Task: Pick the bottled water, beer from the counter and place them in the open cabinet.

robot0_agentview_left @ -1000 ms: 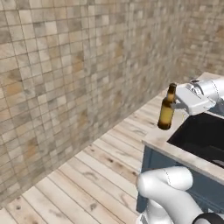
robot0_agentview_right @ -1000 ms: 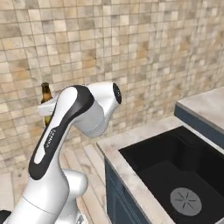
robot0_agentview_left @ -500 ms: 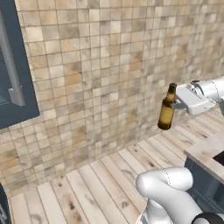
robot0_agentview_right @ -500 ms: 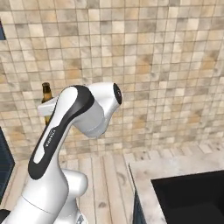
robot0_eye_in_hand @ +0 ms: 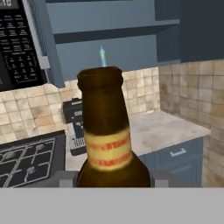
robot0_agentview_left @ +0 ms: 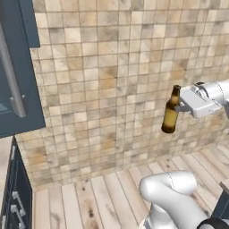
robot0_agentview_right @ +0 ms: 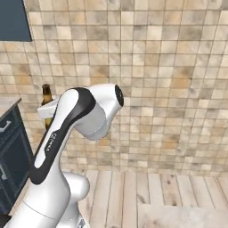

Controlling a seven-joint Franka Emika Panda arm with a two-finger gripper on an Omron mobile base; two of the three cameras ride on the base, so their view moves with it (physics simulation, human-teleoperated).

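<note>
Clenched on the beer (robot0_agentview_left: 171,112), my claw (robot0_agentview_left: 182,106) carries it upright in the air, in front of the tiled wall (robot0_agentview_left: 120,80) of small beige and brown squares. Below I see a floor (robot0_agentview_left: 94,201) of pale wood planks. In the hand view, the open cabinet (robot0_eye_in_hand: 118,30) is blue-grey with a flat shelf, and the green tip of the water (robot0_eye_in_hand: 102,56) stands up on it, behind the beer. Under it lies a beige stone counter (robot0_eye_in_hand: 164,127). The beer is brown glass with a narrow neck and a yellowish label.
</note>
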